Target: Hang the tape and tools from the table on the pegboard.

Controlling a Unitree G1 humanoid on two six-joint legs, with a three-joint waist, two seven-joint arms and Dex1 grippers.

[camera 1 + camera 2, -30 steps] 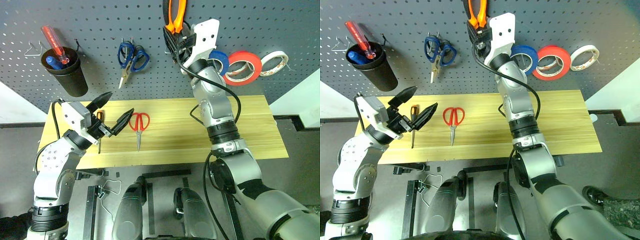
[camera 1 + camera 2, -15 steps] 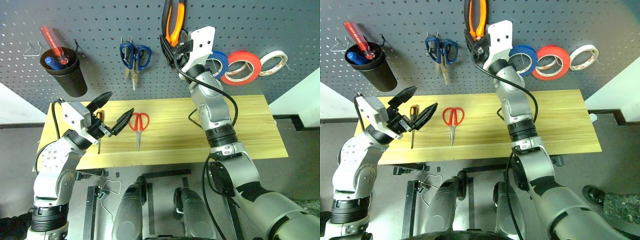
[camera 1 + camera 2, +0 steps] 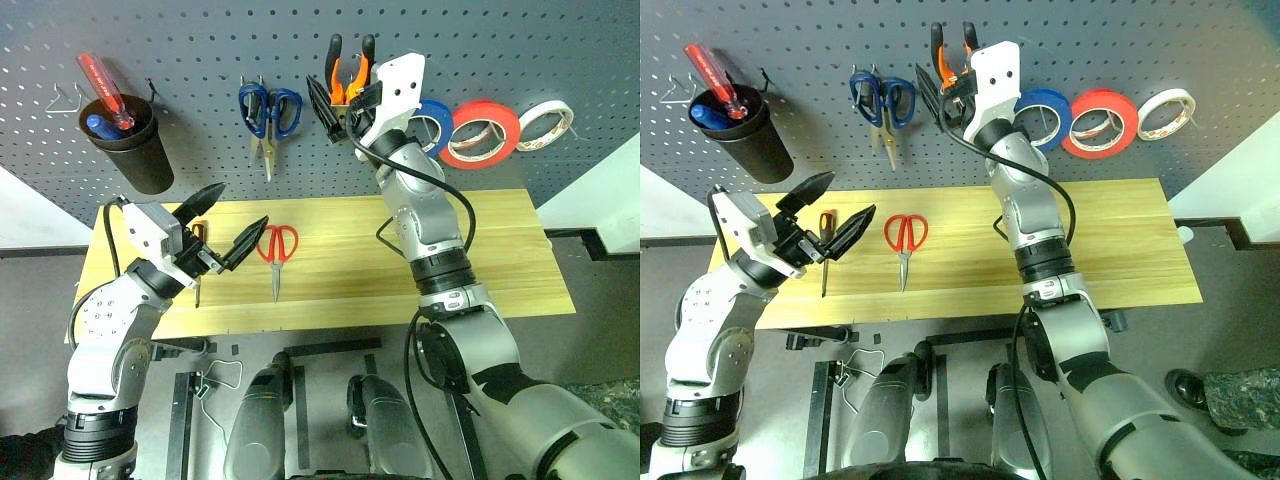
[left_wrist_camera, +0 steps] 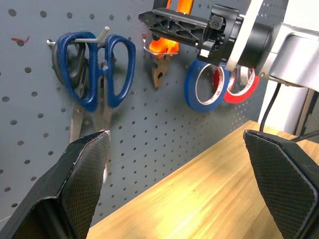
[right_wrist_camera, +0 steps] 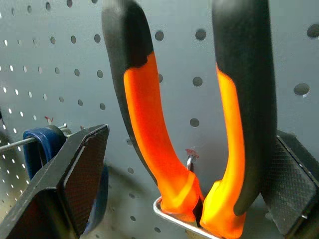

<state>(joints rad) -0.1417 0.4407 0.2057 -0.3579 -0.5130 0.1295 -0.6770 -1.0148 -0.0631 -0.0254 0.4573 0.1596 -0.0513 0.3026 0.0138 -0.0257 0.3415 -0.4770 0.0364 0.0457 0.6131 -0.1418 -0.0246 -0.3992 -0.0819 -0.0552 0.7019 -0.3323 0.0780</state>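
Observation:
The orange-and-black pliers (image 3: 347, 68) hang handles-up in a metal hook on the dark grey pegboard (image 3: 190, 40). My right gripper (image 3: 335, 100) stands open around them, a finger on each side; the right wrist view shows the pliers (image 5: 189, 149) resting in the hook. The blue tape (image 3: 438, 122) hangs just right of that hand. On the wooden table (image 3: 500, 260) lie the red-handled scissors (image 3: 278, 246) and the small screwdriver (image 3: 198, 268). My left gripper (image 3: 226, 222) hovers open and empty above the screwdriver.
Blue-handled scissors (image 3: 268, 110) hang left of the pliers. A black cup (image 3: 128, 140) with a red-handled screwdriver hangs at far left. A red-orange roll (image 3: 486, 132) and a white roll (image 3: 548, 124) hang to the right. The table's right half is bare.
My right gripper has opened and let go of the pliers, which slid down and now rest in the hook. The blue scissors have swung from tilted to straight. The left arm has not moved.

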